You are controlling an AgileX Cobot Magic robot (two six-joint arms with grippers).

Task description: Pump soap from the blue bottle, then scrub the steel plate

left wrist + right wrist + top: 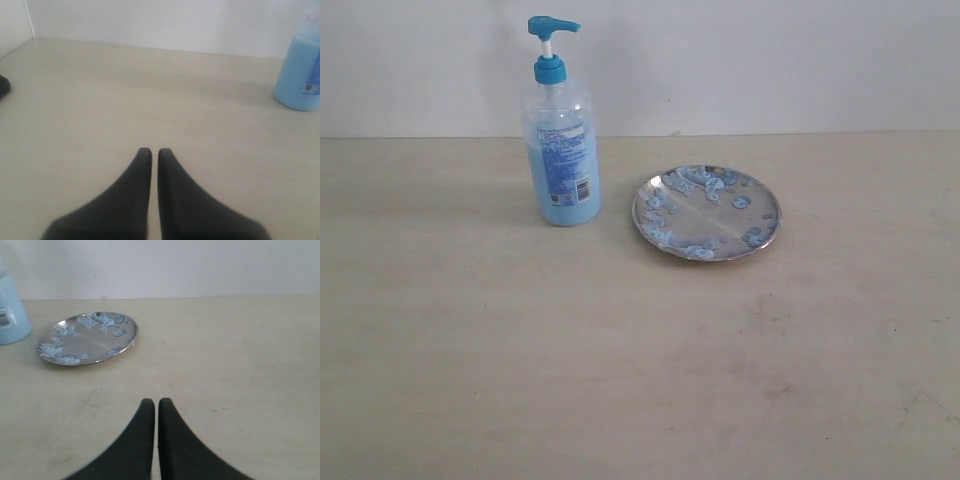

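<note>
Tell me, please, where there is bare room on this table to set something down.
In the exterior view, the table is bare in front of the blue bottle and steel plate, left of the bottle and right of the plate. The gap between them is tight.

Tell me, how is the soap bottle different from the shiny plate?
The bottle stands tall and upright; the plate lies low and flat. The bottle is see-through plastic; the plate is shiny silver metal. The bottle keeps its soap inside; the plate wears soap as little blobs on top. Both sit on the table, apart from each other, and both carry pale blue soap.
</note>
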